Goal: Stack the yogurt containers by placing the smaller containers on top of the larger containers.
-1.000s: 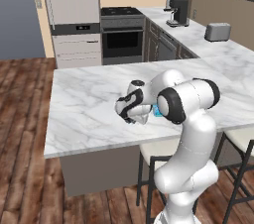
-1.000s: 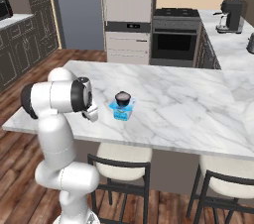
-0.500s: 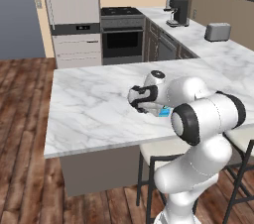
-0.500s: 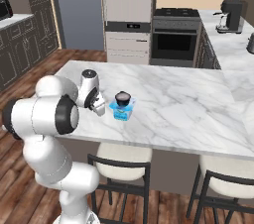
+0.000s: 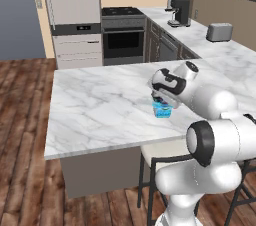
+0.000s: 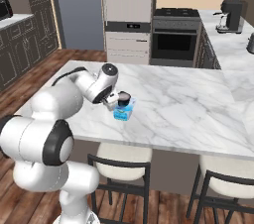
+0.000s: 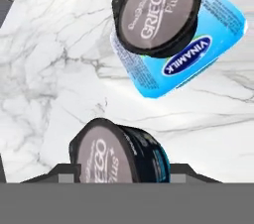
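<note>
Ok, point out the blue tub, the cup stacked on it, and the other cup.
blue tub (image 7: 198, 57): hand view, on its labelled side.
stacked cup (image 7: 156, 12): hand view, on its lid.
other cup (image 7: 106, 156): hand view, on its lid, near the bottom edge.

The grey lid of the small dark round cup (image 7: 158, 12) reads "GRIEGO Plus"; the light-blue squarish tub (image 7: 198, 59) beneath it bears a dark blue oval "VINAMILK"; the nearer dark cup's grey lid (image 7: 101, 156) shows most of "GRIEGO Plus" too
</note>
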Controlling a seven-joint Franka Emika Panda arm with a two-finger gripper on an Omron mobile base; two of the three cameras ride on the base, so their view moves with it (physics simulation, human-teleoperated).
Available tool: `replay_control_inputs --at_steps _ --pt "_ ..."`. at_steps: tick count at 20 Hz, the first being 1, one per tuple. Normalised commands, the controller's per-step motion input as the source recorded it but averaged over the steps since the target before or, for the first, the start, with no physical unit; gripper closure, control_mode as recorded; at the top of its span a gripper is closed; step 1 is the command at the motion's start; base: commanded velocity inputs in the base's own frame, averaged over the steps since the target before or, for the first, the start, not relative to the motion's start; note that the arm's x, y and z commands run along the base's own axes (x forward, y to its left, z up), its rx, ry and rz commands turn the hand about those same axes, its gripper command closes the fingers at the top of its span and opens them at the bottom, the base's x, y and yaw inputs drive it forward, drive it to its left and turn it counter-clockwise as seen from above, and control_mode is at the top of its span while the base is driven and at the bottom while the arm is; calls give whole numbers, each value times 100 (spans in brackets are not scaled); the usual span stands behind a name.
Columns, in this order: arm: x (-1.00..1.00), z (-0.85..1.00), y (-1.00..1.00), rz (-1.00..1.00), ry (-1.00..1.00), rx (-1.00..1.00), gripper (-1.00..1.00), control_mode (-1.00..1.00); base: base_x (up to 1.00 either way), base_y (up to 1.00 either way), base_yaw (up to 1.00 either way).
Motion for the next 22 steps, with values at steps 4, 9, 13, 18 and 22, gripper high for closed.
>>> replay_control_inputs --at_steps 4,9,13,18,22 --pt "0 70 -57 1 0 14 100 -100 0 0 0" --pt "0 36 -61 2 0 13 100 -100 0 0 0" --pt "9 0 -45 6 0 8 100 -100 0 0 0" --pt "23 -7 -19 11 0 3 100 -100 0 0 0" --pt "36 -11 -1 14 0 2 100 -100 0 0 0"
